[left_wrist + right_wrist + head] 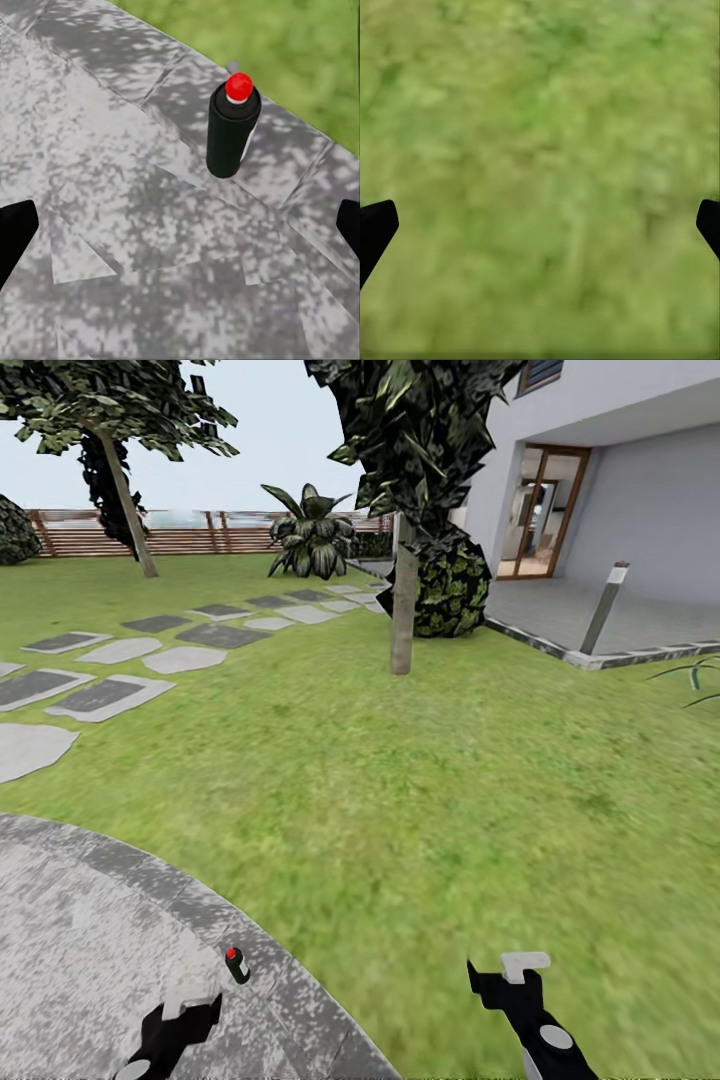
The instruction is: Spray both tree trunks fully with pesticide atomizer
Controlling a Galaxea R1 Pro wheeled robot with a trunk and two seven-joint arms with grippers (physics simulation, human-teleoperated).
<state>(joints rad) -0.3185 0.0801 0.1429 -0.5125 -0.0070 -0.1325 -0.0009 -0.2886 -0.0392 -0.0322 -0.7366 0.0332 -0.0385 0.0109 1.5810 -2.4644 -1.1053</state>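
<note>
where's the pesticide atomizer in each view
Head view: the pesticide atomizer stands low and left of centre, near the paving's curved edge, just ahead of the left hand.
Left wrist view: upright, above centre.
Right wrist view: grass, no atomizer.
Shared landmark: the curved edge of the grey paving against the grass.

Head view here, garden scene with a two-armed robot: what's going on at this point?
The robot stands at the curved edge of the grey mottled concrete paving, facing the lawn. Its left gripper hovers open just short of the small dark bottle with a red top, the pesticide atomizer, which stands upright, not yet grasped. The right gripper hangs open and empty over the grass. A pale-trunked tree waits ahead, unsprayed.
</note>
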